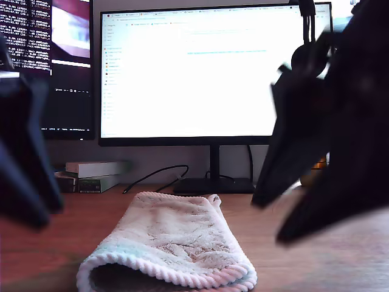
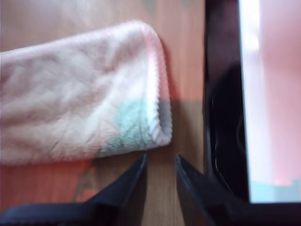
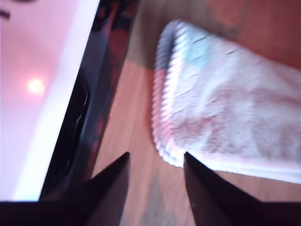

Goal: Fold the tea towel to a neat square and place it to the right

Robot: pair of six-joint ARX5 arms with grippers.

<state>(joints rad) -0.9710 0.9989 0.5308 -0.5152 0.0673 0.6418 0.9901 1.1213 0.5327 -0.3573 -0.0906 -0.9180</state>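
Office-type workstation: big monitor (image 1: 194, 73), 2nd screen (image 1: 45, 67) w/ terminal text, cable (image 1: 155, 174), wooden desk (image 1: 55, 249).

A: Surface logged?
B: Wooden desk (image 1: 273, 237), reddish-brown. Large monitor (image 1: 194, 73) stood at the back on a black stand (image 1: 213, 182), its screen lit white.
A: Exterior view's left?
B: Second monitor (image 1: 61, 67), dark, showing text lines. Stacked flat boxes (image 1: 94, 175) sat below. Black cable (image 1: 155, 175) lay between boxes and stand.
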